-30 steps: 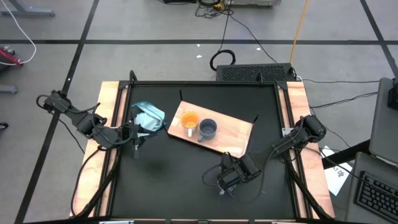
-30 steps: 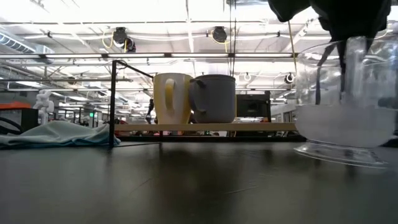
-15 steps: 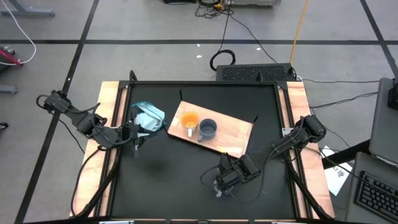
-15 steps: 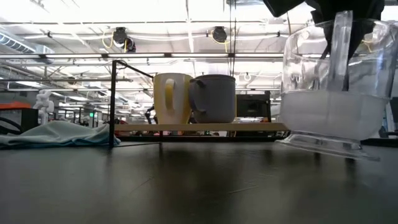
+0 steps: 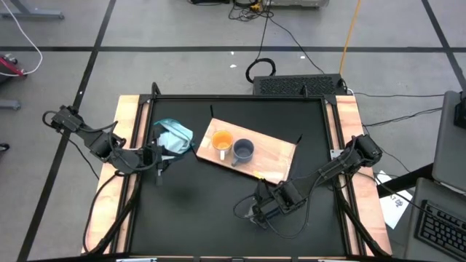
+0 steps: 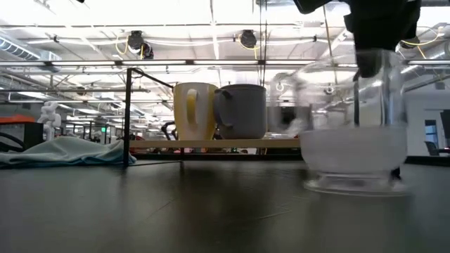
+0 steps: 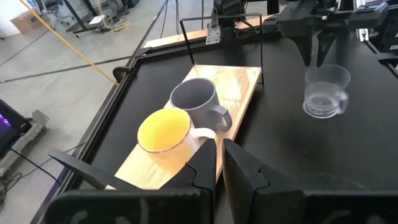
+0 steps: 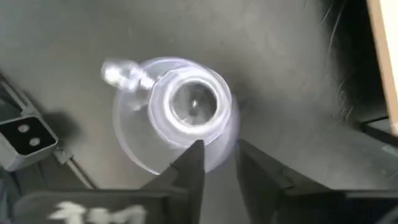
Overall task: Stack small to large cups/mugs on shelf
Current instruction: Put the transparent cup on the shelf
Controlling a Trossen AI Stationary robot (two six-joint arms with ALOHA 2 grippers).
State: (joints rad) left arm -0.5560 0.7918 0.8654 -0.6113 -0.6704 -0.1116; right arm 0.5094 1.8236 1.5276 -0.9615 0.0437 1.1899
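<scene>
The light-wood shelf stands raised off the black table. On it stand a yellow mug and a blue-grey mug, side by side; both also show in the left wrist view, the yellow mug and the blue-grey mug. My right gripper is shut on the clear cup near the table's front, right of centre. My left gripper is shut and empty at the table's left side, beside the teal cloth. My right gripper pinches the clear cup's wall at its rim, one finger inside the cup and one outside, on the side opposite the handle. The fingers come from above, pointing down. The cup is upright, its base at the tabletop.
A teal-blue cloth lies left of the shelf. Dark bracket rods rise at the shelf's ends. Bare board lies beyond the blue-grey mug. Bare black tabletop stretches along the front.
My right gripper has carried the clear cup toward the table's left edge. The cup hung tilted and clear of the table, rose a little, and has now come down level with its base at the tabletop.
</scene>
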